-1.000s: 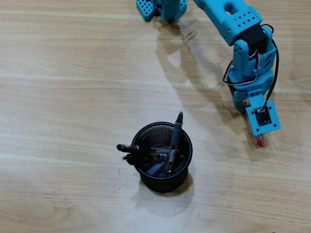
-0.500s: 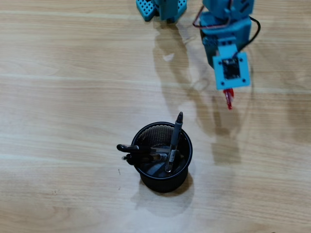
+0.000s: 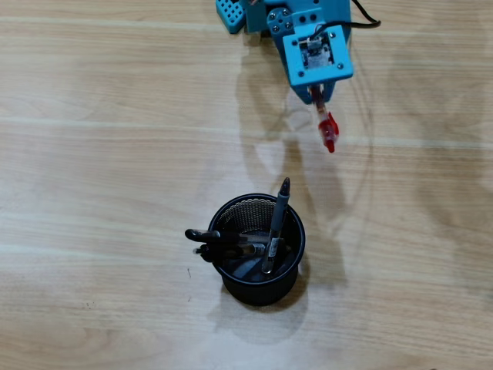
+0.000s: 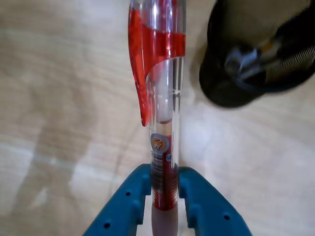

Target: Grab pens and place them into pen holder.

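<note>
Pale wood-grain tabletop (image 3: pixel 92 154), bare but for the cup and the arm's soft shadows. Near the middle of the overhead view, a black mesh pen holder (image 3: pixel 231 287) already loaded with three dark pens (image 3: pixel 275 223), one leaning up past the far rim, the others lying across and poking out over the left rim. At the top edge, hanging well above the table, the blue gripper (image 3: pixel 315 94), with the red pen (image 3: pixel 330 132) sticking out from under it toward the cup, well apart from the holder.

In the wrist view, both blue fingers (image 4: pixel 125 209) pressed tight against the barrel of the red pen (image 4: pixel 161 98), clamped low near the cloudy grip sleeve, clip end pointing away. Pen holder (image 4: pixel 231 91) blurred at upper right of that view, off to one side of the pen's line.

Handling, as a judgement: light, stiff, smooth plastic, so prone to pivoting or sliding between hard pads. Grip near one end leaves a long free length; likely to swing if moved sharply. Better held nearer the middle or on the rubbery sleeve for friction. Clear barrel thin, probably fine under modest squeeze. Crowded cup mouth, so best aimed at the open near-right gap.
</note>
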Motion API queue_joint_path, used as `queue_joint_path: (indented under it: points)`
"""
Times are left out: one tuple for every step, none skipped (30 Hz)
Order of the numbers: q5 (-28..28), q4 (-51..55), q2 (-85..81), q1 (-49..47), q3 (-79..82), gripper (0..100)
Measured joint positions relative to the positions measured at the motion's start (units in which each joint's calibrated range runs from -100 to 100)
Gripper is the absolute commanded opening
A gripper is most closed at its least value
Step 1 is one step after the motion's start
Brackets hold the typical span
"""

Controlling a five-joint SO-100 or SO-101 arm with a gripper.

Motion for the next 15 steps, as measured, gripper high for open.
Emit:
queue_joint_path:
  points:
    - [1.1, -4.0, -0.3, 0.4, 0.0, 2]
    - [2.1, -8.5, -0.4, 0.9, 0.0, 2]
    - [3.1, -13.1, -0.7, 1.4, 0.0, 2]
    - [4.0, -17.4, -1.0, 1.9, 0.4, 2]
    - [4.8, -21.4, -1.3, 2.3, 0.4, 2]
    - [6.4, -29.0, -1.4, 3.2, 0.8, 2]
    - [6.8, -31.7, -1.4, 3.5, 0.9, 2]
    - [7.3, -34.0, -1.4, 4.1, 1.7, 2]
    - [7.6, -37.4, -1.4, 4.5, 3.1, 2]
    - [7.7, -41.7, -1.4, 5.0, 4.3, 2]
    - [7.7, -49.5, -1.4, 5.8, 7.1, 2]
    - [7.7, -52.3, -1.4, 6.2, 7.5, 2]
    - [7.7, -55.2, -1.4, 6.6, 8.9, 2]
    - [7.7, -59.2, -1.5, 7.1, 11.0, 2]
    - [7.7, -63.3, -1.3, 7.6, 13.0, 2]
